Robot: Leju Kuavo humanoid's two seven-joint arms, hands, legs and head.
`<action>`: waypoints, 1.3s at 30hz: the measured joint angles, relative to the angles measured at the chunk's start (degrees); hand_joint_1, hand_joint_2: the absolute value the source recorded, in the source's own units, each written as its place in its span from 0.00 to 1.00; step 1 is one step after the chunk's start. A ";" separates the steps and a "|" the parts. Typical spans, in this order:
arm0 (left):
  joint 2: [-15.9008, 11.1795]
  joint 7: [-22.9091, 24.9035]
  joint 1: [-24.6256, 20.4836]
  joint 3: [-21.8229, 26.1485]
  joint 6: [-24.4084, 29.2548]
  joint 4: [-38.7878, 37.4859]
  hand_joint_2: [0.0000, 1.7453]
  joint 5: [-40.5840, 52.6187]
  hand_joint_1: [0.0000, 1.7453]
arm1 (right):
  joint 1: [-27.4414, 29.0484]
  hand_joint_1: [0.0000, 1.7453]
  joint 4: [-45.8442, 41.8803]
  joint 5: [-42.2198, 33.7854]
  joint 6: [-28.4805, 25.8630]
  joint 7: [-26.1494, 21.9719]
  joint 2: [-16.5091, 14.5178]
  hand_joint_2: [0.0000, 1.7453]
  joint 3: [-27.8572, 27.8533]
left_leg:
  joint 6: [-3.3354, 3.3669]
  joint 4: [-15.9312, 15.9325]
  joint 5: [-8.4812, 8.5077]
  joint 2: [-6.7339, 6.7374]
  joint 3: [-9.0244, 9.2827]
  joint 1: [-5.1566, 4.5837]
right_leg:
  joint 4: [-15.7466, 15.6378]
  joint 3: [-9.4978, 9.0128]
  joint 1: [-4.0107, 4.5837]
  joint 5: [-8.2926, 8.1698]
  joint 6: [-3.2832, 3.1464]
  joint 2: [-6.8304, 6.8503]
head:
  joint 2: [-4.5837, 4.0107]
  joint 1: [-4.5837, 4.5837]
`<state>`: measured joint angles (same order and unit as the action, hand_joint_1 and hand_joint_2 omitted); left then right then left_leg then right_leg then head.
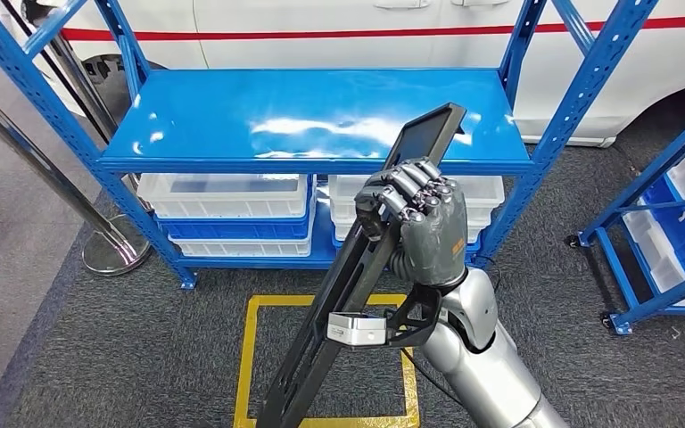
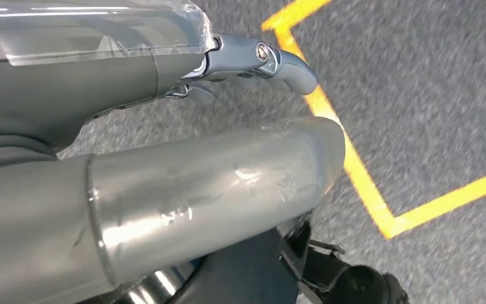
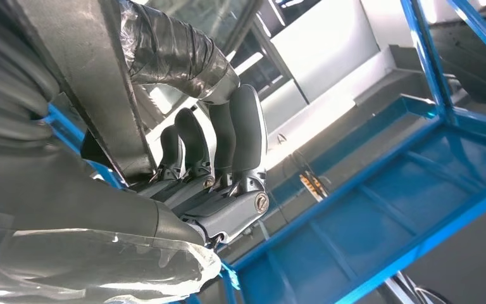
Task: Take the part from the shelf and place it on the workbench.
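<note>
- The right hand is raised in front of the blue shelf, its fingers wrapped round a long, flat black part.
- The black part is gripped near its upper third; it stands tilted, its top end leaning over the front edge of the shelf's upper board just above the hand, its lower end running down past the wrist toward the yellow floor marking.
- In the right wrist view the dark fingers of the right hand curl over the edge of the part, clamped against it, with the blue shelf frame beyond the fingertips.
- A silver clamp-like block sits just below the hand, beside the part, on a black bracket at the wrist.
- The left hand hangs over grey carpet; its thick grey thumb and one lighter finger show, extended with nothing between them. Whether the other fingers are spread or curled cannot be told.
- Beyond the right hand, white plastic bins sit on the lower shelf level.
- Behind the shelf stands a white vehicle with a red stripe.
</note>
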<state>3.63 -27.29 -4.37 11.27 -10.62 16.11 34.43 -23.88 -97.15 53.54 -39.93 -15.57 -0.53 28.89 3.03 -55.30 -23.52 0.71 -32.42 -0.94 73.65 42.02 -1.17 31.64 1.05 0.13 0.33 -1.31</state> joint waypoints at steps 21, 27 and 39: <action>0.05 1.06 -1.59 -1.48 -0.43 0.24 0.00 -0.89 0.00 | 0.03 1.00 0.10 0.05 -0.07 -0.15 0.81 1.00 -0.04 | -3.17 -3.62 -6.24 -0.43 3.73 1.17 | -13.13 -2.18 -0.08 -10.17 -1.44 -0.11 | 0.00 -0.01; 0.28 1.20 -1.99 -1.73 -0.61 0.33 0.00 -1.06 0.00 | -0.38 1.00 0.08 0.03 -0.07 -0.27 1.06 1.00 -0.02 | -0.88 -1.06 -2.92 0.04 2.45 1.07 | -9.31 -0.29 -0.03 -6.30 0.09 -0.19 | 0.00 0.00; 0.76 1.37 -2.04 -2.14 -0.62 0.33 0.00 -1.08 0.00 | -0.83 1.00 0.12 0.03 -0.09 -0.28 1.44 1.00 0.00 | -2.00 -2.69 1.00 -0.08 -3.41 0.34 | -15.02 -10.05 1.19 -4.70 -2.31 0.15 | 0.00 0.01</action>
<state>4.39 -25.93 -6.41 9.13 -11.23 16.44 33.35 -24.71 -97.03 53.57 -40.02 -15.86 0.91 28.89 1.03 -57.99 -22.51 0.63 -35.83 -0.60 58.63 31.97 0.01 26.94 -1.25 0.28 0.33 -1.30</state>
